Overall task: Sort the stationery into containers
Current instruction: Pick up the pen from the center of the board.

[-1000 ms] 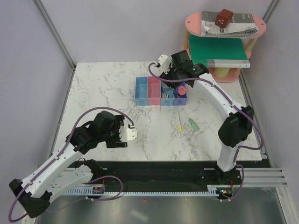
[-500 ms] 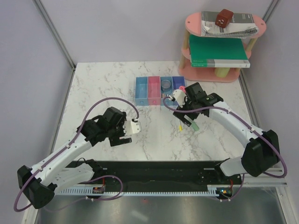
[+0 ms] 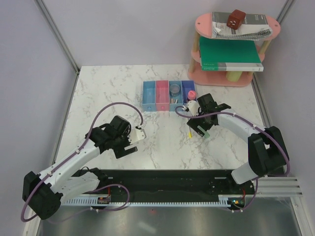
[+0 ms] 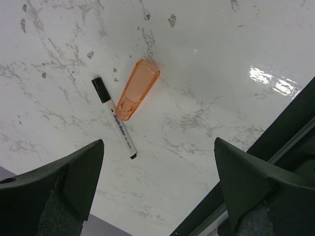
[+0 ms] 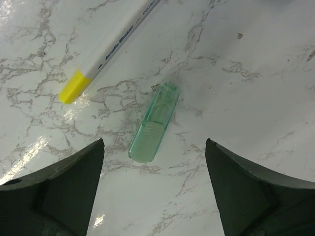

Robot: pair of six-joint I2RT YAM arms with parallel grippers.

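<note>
1. Left gripper (image 3: 136, 139): positioned over the near-left area of the table (image 3: 108, 93). Jaws are spread wide and nothing is held.
2. Left wrist view: the orange stick (image 4: 138, 88) and the black pen (image 4: 114, 118) lie flat on the marble ahead of the fingers (image 4: 64, 182).
   - The two items lie just beside each other. Contact between them cannot be confirmed.
   - Neither item touches the gripper.
   - In the top view both are hidden under the gripper.
3. Right gripper (image 3: 201, 127): positioned low over the table, right of centre. Jaws are spread wide and nothing is held.
4. Right wrist view: the green piece (image 5: 155, 123) lies flat on the marble, in line with the gap between the two fingers (image 5: 59, 191) and clear of both.
   - The yellow pen (image 5: 110, 44) lies beyond the green piece and apart from it.
   - Its yellow cap points to the left of this view.
5. Bins (image 3: 149, 104): a joined row of four, just beyond the right gripper. Order from left: light blue, pink, light blue, dark blue.
   - The pink cylinder (image 3: 192, 93) stands in the dark blue bin.
   - Small items lie in the third bin, but they are too small to identify.
6. Shelf (image 3: 202, 22): located at the far right corner.
   - The green book (image 3: 229, 54) lies on the lower tier.
   - The newspaper (image 3: 241, 32) lies on the top tier.
</note>
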